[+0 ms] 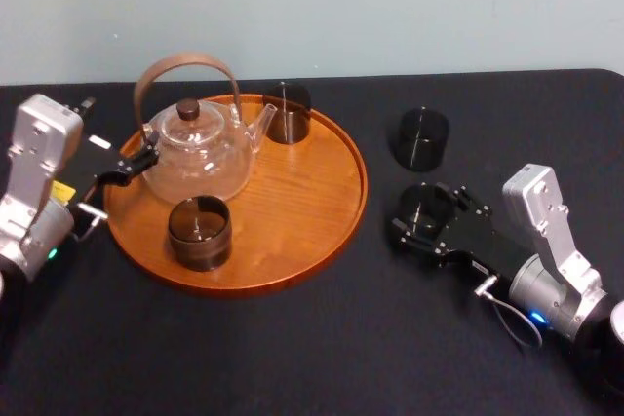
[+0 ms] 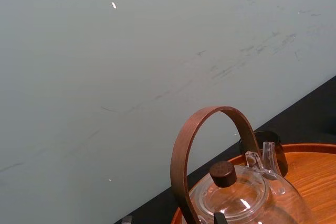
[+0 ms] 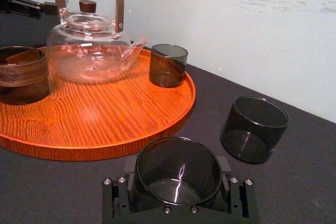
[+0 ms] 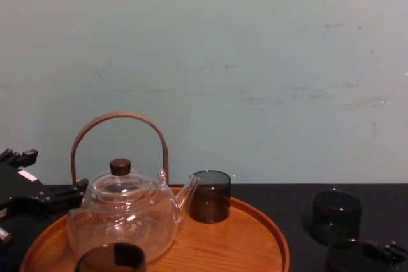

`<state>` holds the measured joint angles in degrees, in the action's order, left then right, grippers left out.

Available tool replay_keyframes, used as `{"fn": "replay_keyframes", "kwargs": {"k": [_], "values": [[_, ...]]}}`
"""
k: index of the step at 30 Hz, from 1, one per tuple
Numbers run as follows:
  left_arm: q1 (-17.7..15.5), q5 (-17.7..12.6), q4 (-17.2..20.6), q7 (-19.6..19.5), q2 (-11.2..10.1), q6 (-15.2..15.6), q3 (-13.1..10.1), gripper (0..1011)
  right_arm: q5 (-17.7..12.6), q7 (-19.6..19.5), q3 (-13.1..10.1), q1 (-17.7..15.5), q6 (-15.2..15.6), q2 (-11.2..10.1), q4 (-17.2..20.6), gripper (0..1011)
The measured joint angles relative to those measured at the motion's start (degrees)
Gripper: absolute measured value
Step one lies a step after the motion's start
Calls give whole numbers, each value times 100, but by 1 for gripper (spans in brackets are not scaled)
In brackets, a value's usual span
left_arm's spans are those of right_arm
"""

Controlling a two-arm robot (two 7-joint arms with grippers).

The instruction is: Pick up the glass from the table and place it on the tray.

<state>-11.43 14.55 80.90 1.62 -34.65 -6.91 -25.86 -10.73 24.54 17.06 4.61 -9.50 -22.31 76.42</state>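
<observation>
A dark smoked glass (image 1: 426, 208) is at the black table (image 1: 322, 338), right of the round wooden tray (image 1: 292, 202). My right gripper (image 1: 421, 213) is shut on this glass, a finger pressed to each side of it (image 3: 177, 171). Whether its base has left the table I cannot tell. A second glass (image 1: 421, 138) stands free on the table just beyond it. My left gripper (image 1: 119, 130) hangs open over the tray's left rim, beside the teapot (image 1: 198, 148), holding nothing.
The clear glass teapot with a brown hoop handle takes up the tray's left half. Two dark glasses stand on the tray: one at the back by the spout (image 1: 287, 112), one at the front (image 1: 199, 232). The front of the tray's right half is bare wood.
</observation>
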Motion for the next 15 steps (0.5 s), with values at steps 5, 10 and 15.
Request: {"fn": "replay_keyframes", "kwargs": {"k": [5,10,15], "values": [[0,0,0,0,0,0,0,1010,-61,95,9,11,0,-23,31,921],[0,0,0,0,0,0,0,1010,-66,149,65,13,58,-93,246,921],[0,0,0,0,0,0,0,1010,-54,167,132,52,175,-144,497,921]]}}
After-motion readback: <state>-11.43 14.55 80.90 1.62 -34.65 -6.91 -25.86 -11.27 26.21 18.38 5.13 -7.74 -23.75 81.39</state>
